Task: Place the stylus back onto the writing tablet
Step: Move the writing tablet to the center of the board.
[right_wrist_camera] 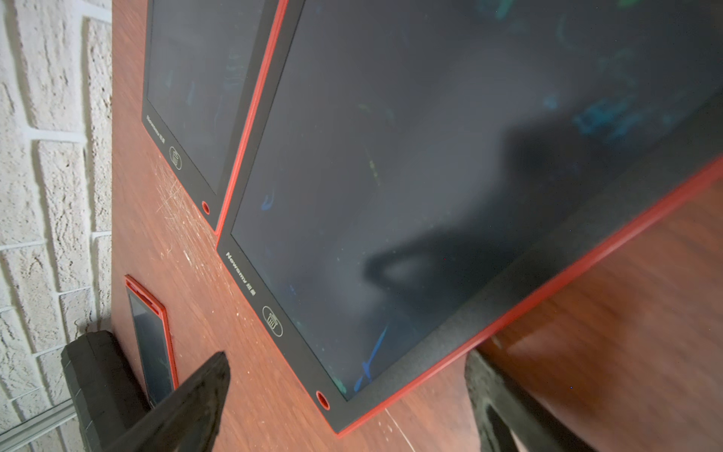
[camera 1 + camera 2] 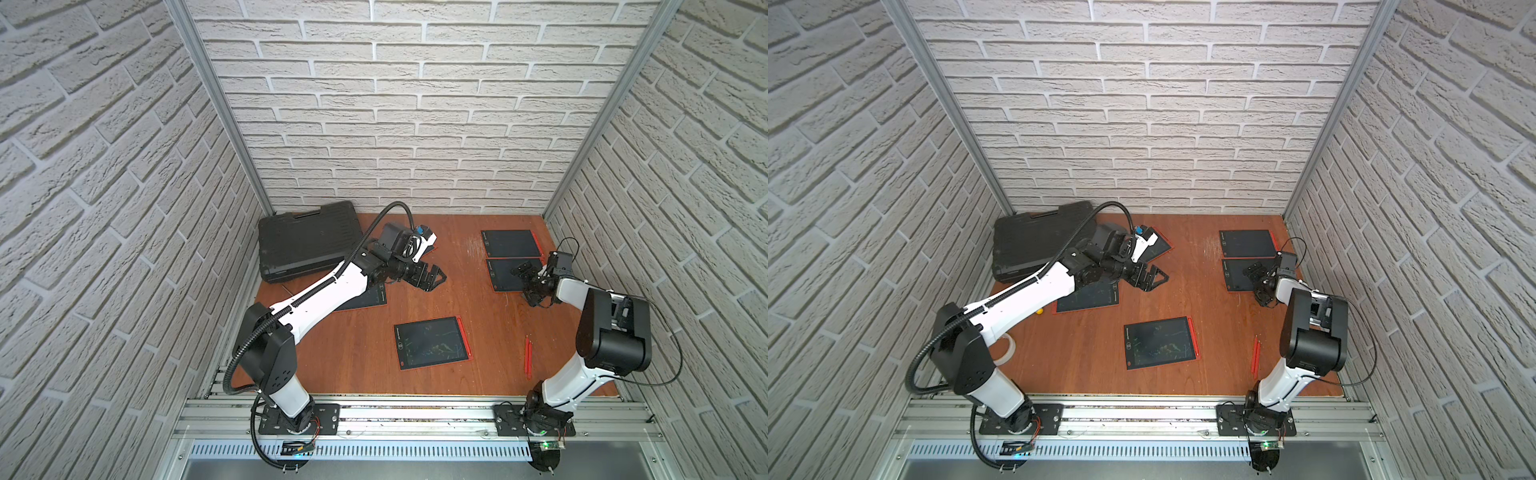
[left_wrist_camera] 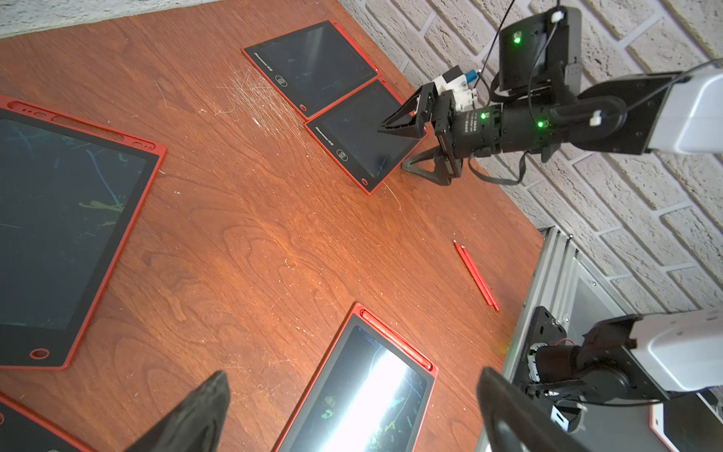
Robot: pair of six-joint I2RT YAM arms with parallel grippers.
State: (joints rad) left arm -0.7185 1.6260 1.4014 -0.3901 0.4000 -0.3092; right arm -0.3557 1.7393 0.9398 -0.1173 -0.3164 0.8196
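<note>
Two red styluses (image 2: 528,358) (image 2: 1255,357) (image 3: 476,276) lie side by side on the wooden table, in front of the right arm's base. Two red-framed writing tablets sit at the far right, the farther (image 2: 511,243) and the nearer (image 2: 505,276) (image 1: 430,176). My right gripper (image 2: 525,283) (image 2: 1255,284) (image 3: 393,148) (image 1: 348,358) hangs open and empty over the nearer one's corner. A middle tablet (image 2: 432,343) (image 3: 352,391) carries a stylus (image 3: 395,338) in its edge slot. My left gripper (image 2: 436,278) (image 2: 1156,280) (image 3: 352,381) is open and empty, near the centre of the table.
A black case (image 2: 307,241) stands at the far left. Another tablet (image 2: 1088,297) lies partly under the left arm, and one (image 2: 1160,245) behind its wrist. A white tape roll (image 2: 1008,349) sits near the left arm. Brick walls close three sides; aluminium rails (image 2: 415,411) run along the front.
</note>
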